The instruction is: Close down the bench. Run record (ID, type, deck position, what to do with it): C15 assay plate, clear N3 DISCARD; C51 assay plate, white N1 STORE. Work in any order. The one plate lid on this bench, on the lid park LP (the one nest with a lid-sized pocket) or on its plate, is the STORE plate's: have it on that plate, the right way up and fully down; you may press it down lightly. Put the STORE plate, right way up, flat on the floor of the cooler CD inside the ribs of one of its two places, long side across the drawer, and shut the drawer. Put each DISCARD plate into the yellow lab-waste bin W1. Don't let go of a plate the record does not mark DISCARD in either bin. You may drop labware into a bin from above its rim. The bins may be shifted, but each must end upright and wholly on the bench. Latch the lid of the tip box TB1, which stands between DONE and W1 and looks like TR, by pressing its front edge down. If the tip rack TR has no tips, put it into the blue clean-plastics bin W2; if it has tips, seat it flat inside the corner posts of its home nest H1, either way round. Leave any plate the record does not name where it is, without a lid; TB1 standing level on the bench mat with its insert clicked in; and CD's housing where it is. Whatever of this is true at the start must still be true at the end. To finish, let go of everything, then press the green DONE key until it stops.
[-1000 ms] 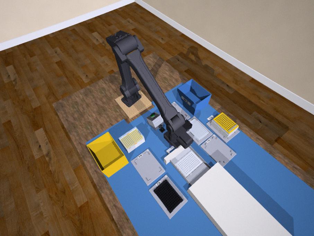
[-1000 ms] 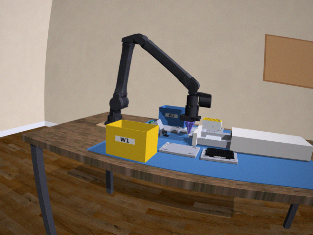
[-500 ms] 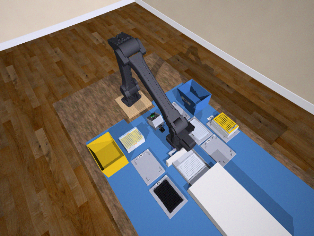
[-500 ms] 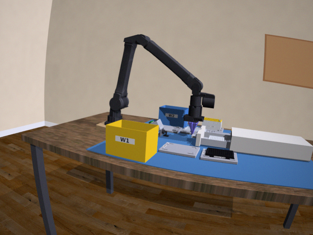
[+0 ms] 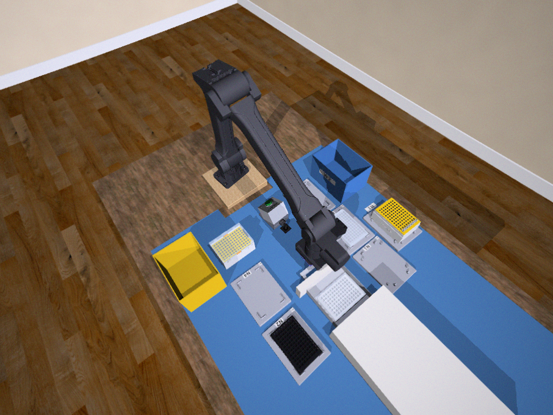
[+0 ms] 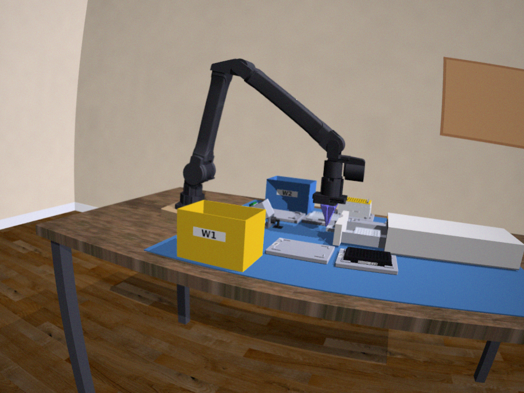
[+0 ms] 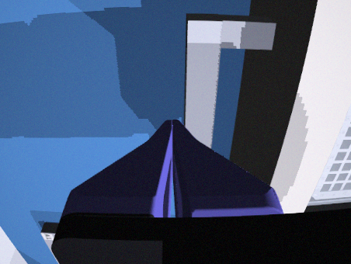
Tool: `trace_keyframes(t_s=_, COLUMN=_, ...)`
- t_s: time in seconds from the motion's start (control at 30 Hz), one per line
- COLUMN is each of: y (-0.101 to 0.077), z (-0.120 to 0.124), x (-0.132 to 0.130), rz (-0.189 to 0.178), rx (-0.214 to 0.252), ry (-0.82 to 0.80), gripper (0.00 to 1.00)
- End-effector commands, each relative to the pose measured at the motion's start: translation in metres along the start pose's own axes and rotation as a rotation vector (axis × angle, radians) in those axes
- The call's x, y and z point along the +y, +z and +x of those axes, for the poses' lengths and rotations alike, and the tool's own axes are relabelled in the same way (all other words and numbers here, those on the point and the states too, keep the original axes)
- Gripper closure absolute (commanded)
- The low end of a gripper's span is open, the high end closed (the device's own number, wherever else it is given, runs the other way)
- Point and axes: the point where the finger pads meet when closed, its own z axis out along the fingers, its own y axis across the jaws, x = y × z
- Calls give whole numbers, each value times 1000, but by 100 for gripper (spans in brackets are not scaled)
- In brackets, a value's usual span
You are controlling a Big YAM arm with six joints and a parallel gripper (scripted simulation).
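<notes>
1. The white plate [image 5: 340, 295] lies flat in the open drawer [image 5: 309, 285], at centre in the top view and just right of centre in the side view. It sits there because it is the one to be kept cold. I cannot tell whether its lid is on.
2. Its long side seems to run parallel to the drawer's front panel, from lower left to upper right in the top view, so across the drawer as asked. Its wells face up.
3. The pincer [image 6: 328, 214] is pinched fully together on nothing and points straight down, just outside the front panel. That likely makes a blunt tip for pushing the drawer into the cooler box [image 5: 415, 357].
4. The clear plate [image 5: 353, 228] rests on its stand above centre, not yet in the yellow bin [image 5: 187, 268] at left.
5. The tip box [image 5: 232, 245] and the green key [image 5: 270, 204] await pressing.
</notes>
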Motion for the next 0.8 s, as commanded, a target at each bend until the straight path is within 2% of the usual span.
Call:
trace_keyframes(t_s=0.0, y=-11, z=6, x=-29, rz=52, rx=-3, ry=8, gripper=100)
trace_keyframes(t_s=0.07, y=-9, z=6, x=-25, rz=44, rx=-3, ry=7, gripper=100)
trace_keyframes(t_s=0.77, y=-8, z=6, x=-24, rz=43, rx=-3, ry=7, gripper=100)
